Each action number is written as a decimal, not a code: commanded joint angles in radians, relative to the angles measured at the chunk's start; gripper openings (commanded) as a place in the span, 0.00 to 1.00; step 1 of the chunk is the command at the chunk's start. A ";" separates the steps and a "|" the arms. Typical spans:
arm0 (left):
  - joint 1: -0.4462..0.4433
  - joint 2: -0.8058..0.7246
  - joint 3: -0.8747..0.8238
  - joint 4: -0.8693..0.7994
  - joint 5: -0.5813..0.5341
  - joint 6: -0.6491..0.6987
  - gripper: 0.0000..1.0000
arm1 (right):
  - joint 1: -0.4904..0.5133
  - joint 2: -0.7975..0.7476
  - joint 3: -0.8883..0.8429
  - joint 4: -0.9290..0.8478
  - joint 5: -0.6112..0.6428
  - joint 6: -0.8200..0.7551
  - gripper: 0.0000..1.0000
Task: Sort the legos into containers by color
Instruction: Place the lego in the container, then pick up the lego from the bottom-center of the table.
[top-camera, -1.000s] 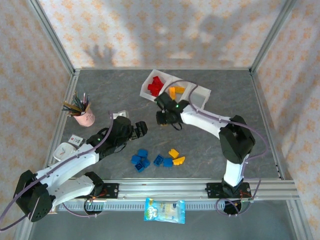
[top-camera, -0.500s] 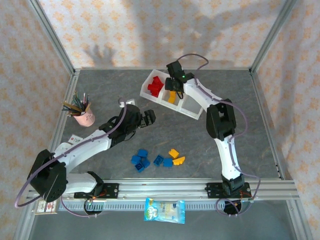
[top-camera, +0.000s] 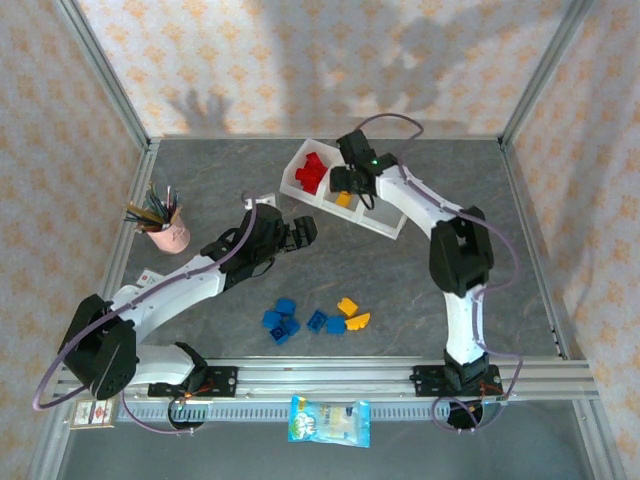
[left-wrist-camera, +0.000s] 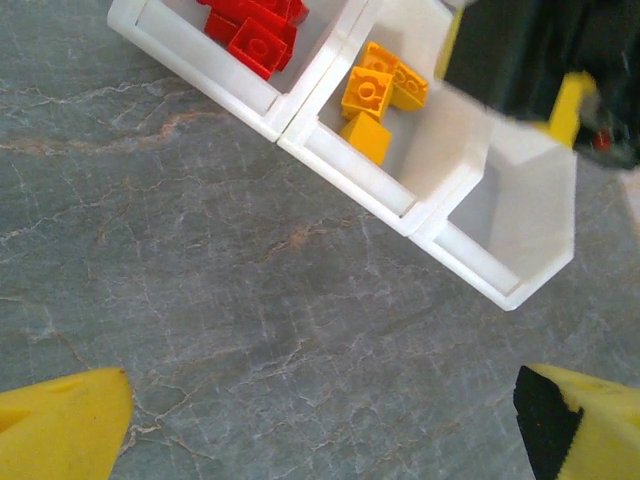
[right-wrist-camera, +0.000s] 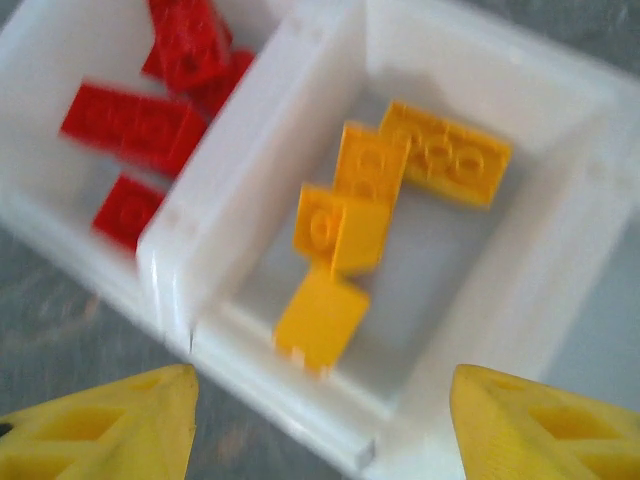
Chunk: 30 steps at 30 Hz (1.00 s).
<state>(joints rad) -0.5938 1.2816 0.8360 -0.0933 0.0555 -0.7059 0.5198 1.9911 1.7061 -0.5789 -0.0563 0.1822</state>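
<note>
While right fingers spread wide and empty above tray, yellow legos lie in middle compartment between them, red legos in compartment to left. Left fingers wide, empty; tray ahead. Blue legos loose on counter behind them.

Glossy plastic legos; translucent white plastic tray; matt stone-look tabletop.

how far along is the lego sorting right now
Done: red bricks sit in the tray's end compartment, and several yellow bricks in the middle compartment. In hand: nothing; the right hand hangs open over the middle compartment, and the left hand is open above the table. Left: the blue bricks and two loose yellow bricks lie on the table, and the third compartment is empty.
</note>
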 joint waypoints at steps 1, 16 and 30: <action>-0.011 -0.057 -0.026 -0.043 0.015 0.008 0.99 | 0.033 -0.159 -0.163 0.032 -0.025 0.022 0.68; -0.057 -0.243 -0.175 -0.134 0.062 -0.050 0.99 | 0.231 -0.499 -0.661 -0.027 -0.014 0.110 0.72; -0.063 -0.304 -0.209 -0.187 0.040 -0.061 0.99 | 0.411 -0.515 -0.820 0.022 -0.074 0.175 0.76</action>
<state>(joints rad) -0.6483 0.9894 0.6373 -0.2451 0.1005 -0.7589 0.9058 1.4815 0.8928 -0.5785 -0.1246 0.3313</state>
